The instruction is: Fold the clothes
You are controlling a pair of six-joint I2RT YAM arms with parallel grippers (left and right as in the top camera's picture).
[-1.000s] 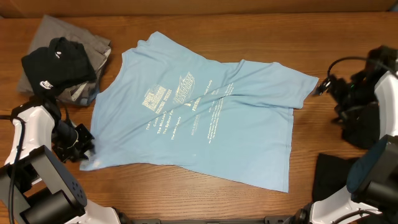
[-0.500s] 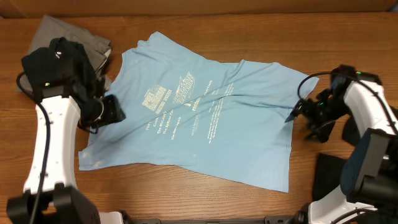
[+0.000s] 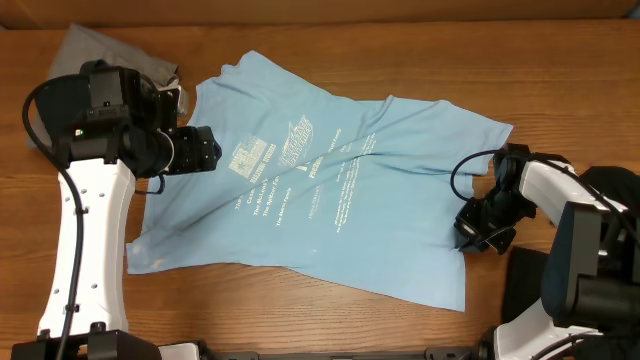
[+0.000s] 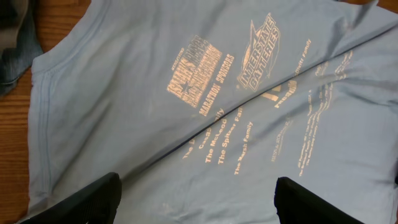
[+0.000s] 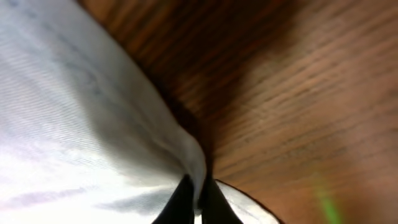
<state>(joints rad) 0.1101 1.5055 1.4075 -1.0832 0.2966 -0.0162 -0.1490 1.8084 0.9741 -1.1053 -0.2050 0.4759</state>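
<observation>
The right claw [image 3: 468, 236] has just pinched shut on the right edge of the blue shirt [image 3: 330, 200]. The left claw [image 3: 205, 150], now wide open and empty, hovers over its left side.

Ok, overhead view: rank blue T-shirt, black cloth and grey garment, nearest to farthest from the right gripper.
1. blue T-shirt, right edge pinched by the right gripper.
2. black cloth, lower right, beside it.
3. grey garment, far top-left.
</observation>
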